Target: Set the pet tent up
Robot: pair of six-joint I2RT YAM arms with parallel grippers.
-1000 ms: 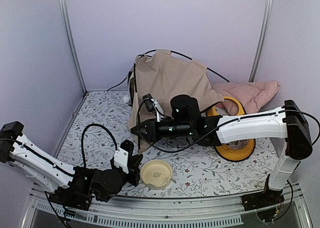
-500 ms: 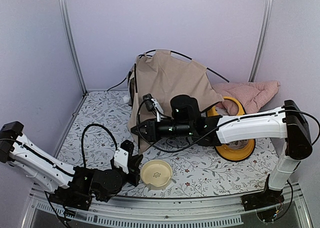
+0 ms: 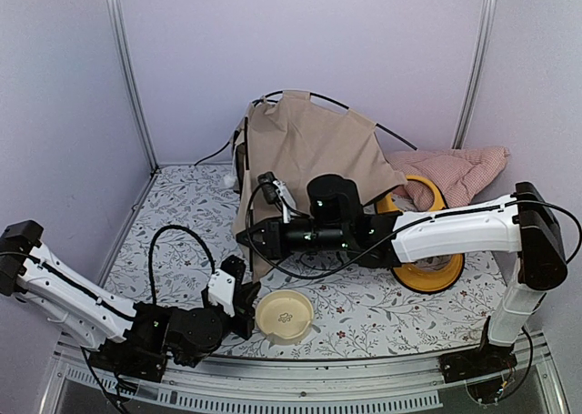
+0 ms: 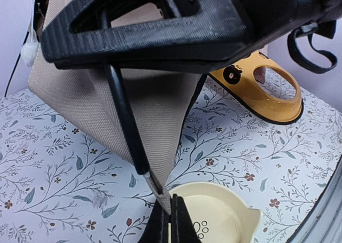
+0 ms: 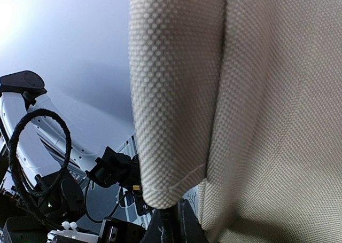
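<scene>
Just behind the cream bowl (image 3: pixel 285 316), the pet tent (image 3: pixel 305 150) stands slumped on the floral counter (image 3: pixel 182 214). Its tan fabric drapes from thin black poles, and its lowest corner narrows to a point at the bowl's far left rim. The left gripper (image 4: pixel 171 211) sits touching or nearly touching the bowl's left side, its fingers pressed together on the very tip of that fabric corner. One black pole (image 4: pixel 125 115) runs down the fabric edge and ends in a pale tip just above the pinch. The right arm reaches across above the bowl. The right gripper (image 3: pixel 244 239) is beyond the bowl and a little left of it, closed on the tent's lower edge where that pole runs; in its wrist view, woven fabric fills the middle and right of the frame and the fingers meet under a folded hem. A yellow feeder tray (image 4: pixel 251 101) lies beyond the bowl to the right, partly under the right arm. A pink checked cushion (image 3: pixel 455 173) rests farther back, well apart from the bowl.
</scene>
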